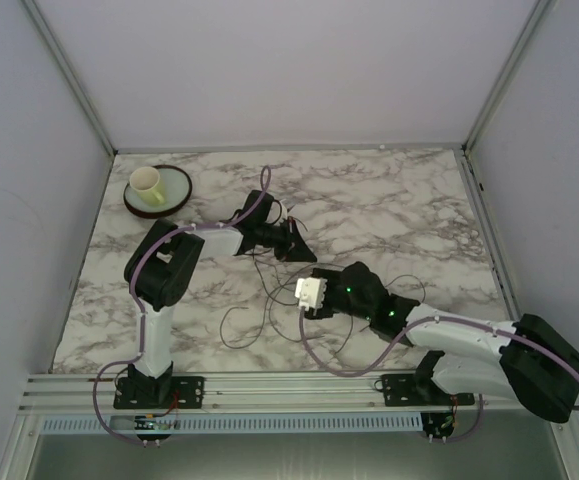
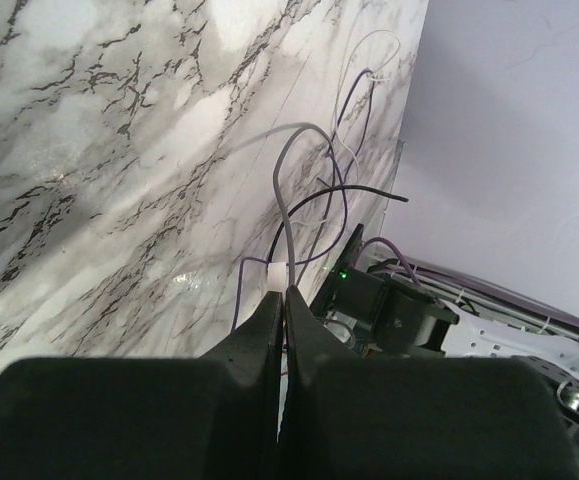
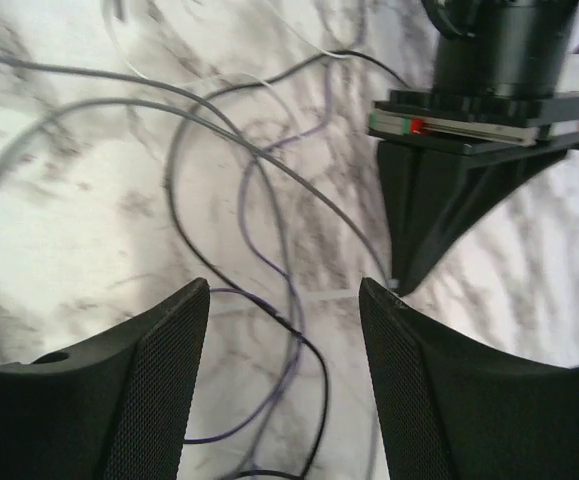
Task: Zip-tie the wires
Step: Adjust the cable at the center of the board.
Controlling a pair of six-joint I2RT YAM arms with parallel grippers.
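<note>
The wires (image 1: 259,300) lie in loose dark and purple loops on the marble table (image 1: 389,210), between the two arms. My left gripper (image 1: 297,250) is shut, pinching the end of a zip tie (image 2: 279,275) at its tips (image 2: 282,292). The tie's grey strap arcs up over the wires (image 2: 329,200). My right gripper (image 1: 304,283) hangs just above the table, open. Several wire strands (image 3: 294,335) run between its fingers (image 3: 159,380) without touching them. In the right wrist view the left gripper (image 3: 419,230) points down at the upper right, close to my right fingertip.
A yellow cup (image 1: 147,184) sits on a round plate (image 1: 176,192) at the table's back left. Grey walls (image 1: 269,60) close in the back and both sides, and a metal rail (image 1: 289,385) runs along the near edge.
</note>
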